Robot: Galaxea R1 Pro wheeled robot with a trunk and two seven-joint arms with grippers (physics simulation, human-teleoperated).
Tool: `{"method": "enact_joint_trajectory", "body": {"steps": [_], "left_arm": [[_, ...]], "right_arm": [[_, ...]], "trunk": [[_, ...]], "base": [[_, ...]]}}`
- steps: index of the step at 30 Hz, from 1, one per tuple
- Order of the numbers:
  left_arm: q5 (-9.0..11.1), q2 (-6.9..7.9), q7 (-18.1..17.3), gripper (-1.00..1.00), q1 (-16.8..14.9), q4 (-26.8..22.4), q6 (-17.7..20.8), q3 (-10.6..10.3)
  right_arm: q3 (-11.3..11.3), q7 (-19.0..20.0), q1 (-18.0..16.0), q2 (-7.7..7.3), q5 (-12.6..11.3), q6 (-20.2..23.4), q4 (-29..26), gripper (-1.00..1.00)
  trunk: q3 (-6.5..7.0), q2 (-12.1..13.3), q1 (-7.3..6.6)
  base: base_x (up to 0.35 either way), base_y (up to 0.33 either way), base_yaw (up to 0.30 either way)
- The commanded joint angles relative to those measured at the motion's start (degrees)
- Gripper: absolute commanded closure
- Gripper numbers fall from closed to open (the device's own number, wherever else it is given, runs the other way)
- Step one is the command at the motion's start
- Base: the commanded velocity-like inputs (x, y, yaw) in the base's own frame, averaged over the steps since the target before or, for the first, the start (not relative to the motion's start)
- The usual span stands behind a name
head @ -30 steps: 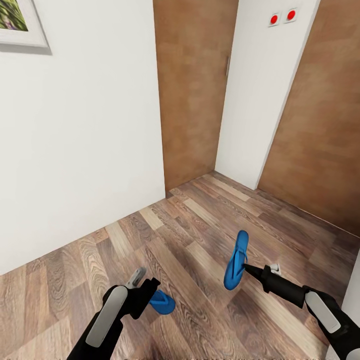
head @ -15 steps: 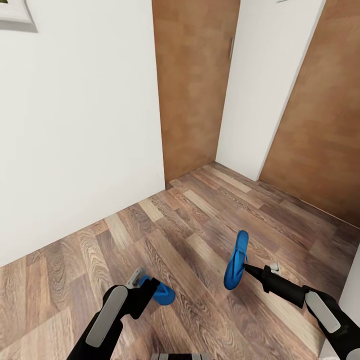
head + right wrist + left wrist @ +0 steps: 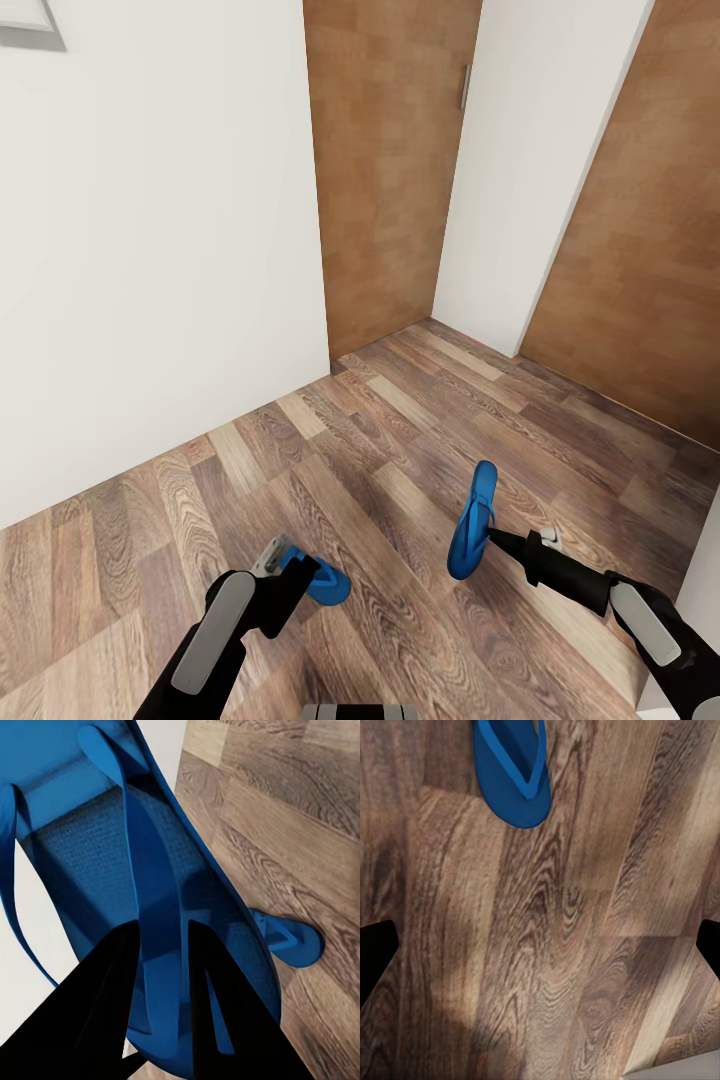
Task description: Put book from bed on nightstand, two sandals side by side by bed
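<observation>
Right gripper (image 3: 492,533) is closed on the thong strap of one bright blue flip-flop sandal (image 3: 471,523), which hangs edge-on above the wood-plank floor (image 3: 400,470), lower right of the head frame. In the right wrist view the black fingers (image 3: 112,1020) pinch the strap only, not the sole.

Left gripper (image 3: 300,572) I judge open and empty: its tips sit at the far edges of the left wrist view with bare floor between. Second blue flip-flop sandal (image 3: 322,585) lies flat on the floor just past it; its toe end shows in the left wrist view (image 3: 514,772).

Risks:
- strap-only pinch, so the sandal may swing or slip out during base moves
- left gripper is not over the floor sandal, so closing now would catch nothing

Hidden: the left arm covers part of the floor sandal in the head view. No bed, book or nightstand ahead, just white wall (image 3: 150,250) and brown wooden doors (image 3: 385,170).
</observation>
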Motion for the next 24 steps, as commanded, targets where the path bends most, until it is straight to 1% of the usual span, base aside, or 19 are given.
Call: {"method": "enact_joint_trajectory", "body": {"steps": [1,24], "left_arm": [[0.26,-0.01,0.37,-1.0,-0.03,-0.07,0.14,0.02],[0.26,-0.01,0.37,-1.0,-0.03,-0.07,0.14,0.03]], "right_arm": [[0.04,0.12,-0.03,-0.03,-0.34,0.35,0.02,1.0],[0.06,0.12,-0.03,-0.03,-0.34,0.34,0.02,1.0]], "trunk": [[-0.05,-0.02,-0.01],[-0.05,-0.02,-0.01]], "base": [[0.0,0.0,0.0],[0.0,0.0,0.0]]}}
